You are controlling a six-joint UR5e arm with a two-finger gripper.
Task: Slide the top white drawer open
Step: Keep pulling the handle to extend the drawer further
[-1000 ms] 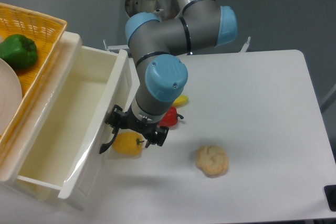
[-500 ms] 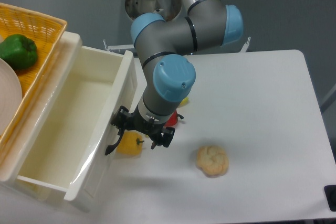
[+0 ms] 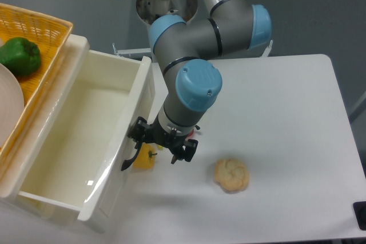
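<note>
The top white drawer (image 3: 68, 135) stands pulled far out of the cabinet at the left, a deep, empty cream box. Its curved black handle (image 3: 132, 155) hangs on the front panel (image 3: 123, 164). My gripper (image 3: 163, 144) sits right at that handle, its black fingers open at the handle's upper part. The arm's blue wrist joint (image 3: 197, 84) is just above it. The lower drawer is hidden under the open one.
A yellow pepper (image 3: 146, 157) lies against the drawer front, under the gripper. A red pepper (image 3: 191, 135) is mostly hidden behind the wrist. A bread roll (image 3: 231, 175) lies on the white table (image 3: 286, 118). A wicker basket (image 3: 40, 32) with a green pepper (image 3: 20, 55) sits on the cabinet.
The gripper has moved right with the handle, and the drawer has slid further out. The yellow pepper is now more covered by the drawer front and gripper.
</note>
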